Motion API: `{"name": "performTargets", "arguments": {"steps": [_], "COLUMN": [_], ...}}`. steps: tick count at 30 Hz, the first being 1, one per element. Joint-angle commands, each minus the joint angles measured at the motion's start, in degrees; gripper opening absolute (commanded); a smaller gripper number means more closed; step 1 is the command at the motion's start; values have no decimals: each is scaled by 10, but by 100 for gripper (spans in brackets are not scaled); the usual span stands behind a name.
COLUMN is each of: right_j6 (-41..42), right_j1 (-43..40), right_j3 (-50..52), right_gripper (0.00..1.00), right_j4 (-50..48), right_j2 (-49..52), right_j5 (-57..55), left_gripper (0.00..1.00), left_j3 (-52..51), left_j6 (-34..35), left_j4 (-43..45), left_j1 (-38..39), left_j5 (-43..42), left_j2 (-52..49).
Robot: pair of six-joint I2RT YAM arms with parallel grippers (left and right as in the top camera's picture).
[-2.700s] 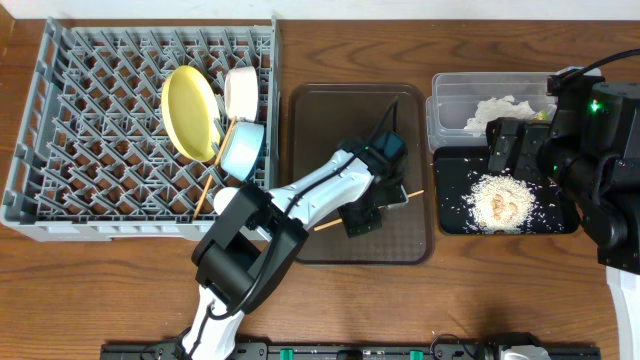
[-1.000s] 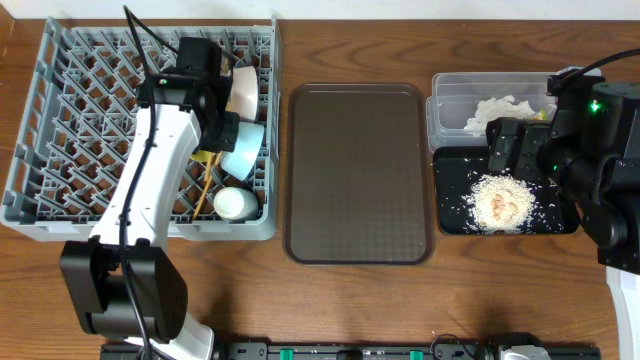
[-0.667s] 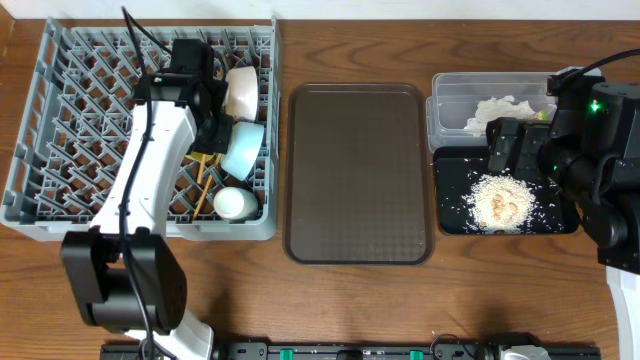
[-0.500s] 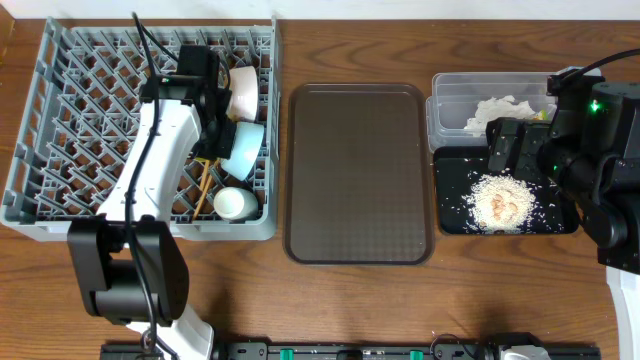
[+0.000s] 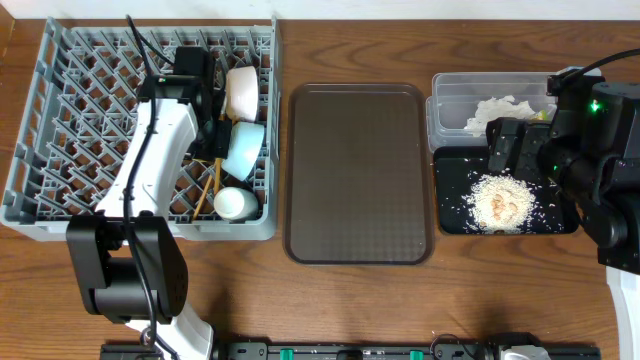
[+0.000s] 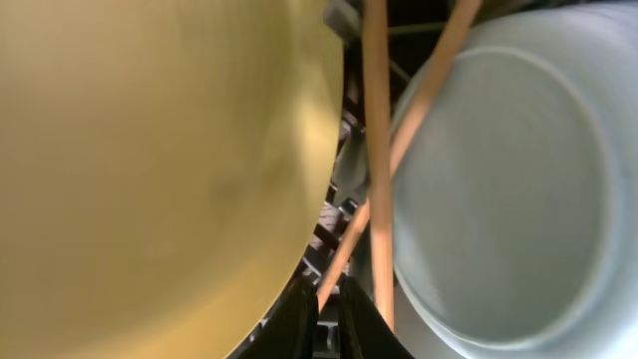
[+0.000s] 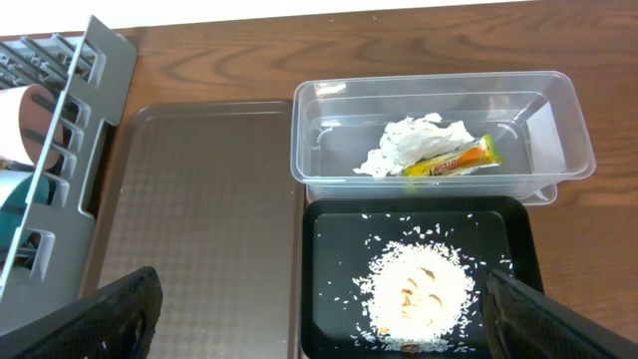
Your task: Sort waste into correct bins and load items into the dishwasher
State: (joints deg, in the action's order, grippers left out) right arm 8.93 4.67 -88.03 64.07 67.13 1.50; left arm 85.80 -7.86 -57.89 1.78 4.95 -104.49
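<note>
My left gripper [image 6: 334,324] reaches down into the grey dishwasher rack [image 5: 90,120] and is shut on the end of a thin wooden chopstick [image 6: 399,150]. A second chopstick [image 6: 377,170] crosses it. Both lean between the yellow plate [image 6: 150,170] and the light blue bowl [image 6: 508,189]. From overhead the left arm [image 5: 160,140] hides the plate. The white bowl [image 5: 240,90], blue bowl [image 5: 243,150] and pale cup [image 5: 233,203] sit in the rack. My right gripper [image 7: 319,289] hangs open over the black tray [image 7: 334,234] holding rice crumbs [image 7: 419,284]. The tissue [image 7: 414,145] and wrapper [image 7: 454,160] lie in the clear tub [image 7: 558,150].
A flat brown serving tray [image 5: 360,170] lies between the rack and the two bins. The right arm [image 5: 590,160] stands over the table's right edge. Bare wooden table [image 5: 400,300] runs along the front.
My left arm has left the brown tray and gone to the rack with a chopstick, and over the last second it has eased a little to the left. The right arm has not moved.
</note>
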Motion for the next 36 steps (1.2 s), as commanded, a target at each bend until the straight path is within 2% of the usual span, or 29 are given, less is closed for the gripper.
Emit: {"name": "performTargets", "arguments": {"steps": [1, 7, 12, 16, 18, 22, 23, 24, 30, 36], "right_j6": [2, 2, 2, 2, 2, 2, 2, 2, 2, 2], "right_j1": [-5, -5, -5, -5, -5, -5, -5, -5, -5, -4], "right_j3": [-2, -2, -2, -2, -2, -2, -2, -2, -2, -2], "right_gripper": [99, 99, 99, 99, 99, 99, 99, 99, 99, 99], "right_j4": [1, 1, 0, 0, 0, 0, 1, 0, 1, 0], "right_j2": [1, 1, 1, 1, 1, 1, 1, 1, 1, 2], "right_j5": [-4, -4, -4, -4, -4, -4, -4, -4, -4, -4], "left_gripper": [11, 11, 11, 17, 33, 51, 72, 79, 86, 87], "left_j3": [-3, -2, 42, 75, 78, 78, 78, 78, 78, 78], "left_j6": [21, 22, 28, 53, 66, 67, 70, 71, 78, 78], "left_j4": [-1, -2, -51, -78, -79, -81, -81, -81, -81, -81], "left_j1": [-5, -5, -4, -4, -4, -4, -4, -4, -4, -4], "left_j5": [9, 9, 4, -15, -23, -59, -63, -63, -69, -69], "left_j2": [0, 3, 27, 86, 125, 225, 252, 266, 368, 414]}}
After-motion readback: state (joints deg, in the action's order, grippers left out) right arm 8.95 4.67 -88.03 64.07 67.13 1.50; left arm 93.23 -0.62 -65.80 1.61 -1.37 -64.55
